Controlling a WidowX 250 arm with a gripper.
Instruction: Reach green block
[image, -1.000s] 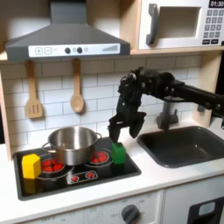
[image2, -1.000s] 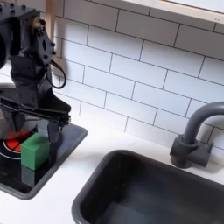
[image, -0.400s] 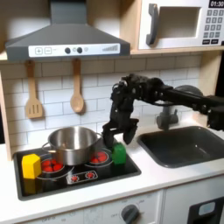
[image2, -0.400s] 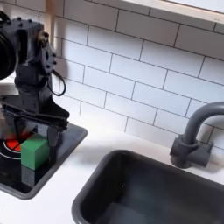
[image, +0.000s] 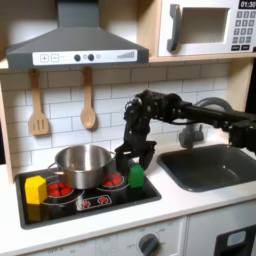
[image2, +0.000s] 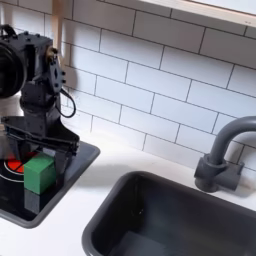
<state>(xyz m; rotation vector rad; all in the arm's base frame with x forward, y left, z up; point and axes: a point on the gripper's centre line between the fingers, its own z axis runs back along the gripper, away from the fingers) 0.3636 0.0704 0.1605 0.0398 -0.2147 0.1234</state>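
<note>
White tiled wall backs a toy kitchen counter with a black stovetop (image: 85, 200) set into it at the first exterior view's left and a dark sink basin (image: 215, 166) at the first exterior view's right. Overhead are a grey range hood (image: 75, 40) and a microwave (image: 205, 27). Two wooden utensils, a slotted spatula (image: 38, 105) and a spoon (image: 88, 100), hang on the wall beneath the hood.

Containers: a steel pot (image: 80, 165) stands on the rear left burner area of the stovetop; its contents cannot be determined. The sink basin shows nothing inside in the second exterior view, and a grey faucet (image2: 225, 155) stands behind it.

A yellow block (image: 35, 189) sits at the stovetop's front left corner, beside the pot.

The green block (image: 136, 176) stands upright on the stovetop's right side, near its right edge, next to a red burner ring (image: 111, 180). In the second exterior view the green block (image2: 39, 173) sits just in front of and below the arm's black body.

The gripper (image: 134, 157) hangs directly above the green block, fingers pointing down and spread apart, with the block just below and between them. Contact with the block cannot be determined.
</note>
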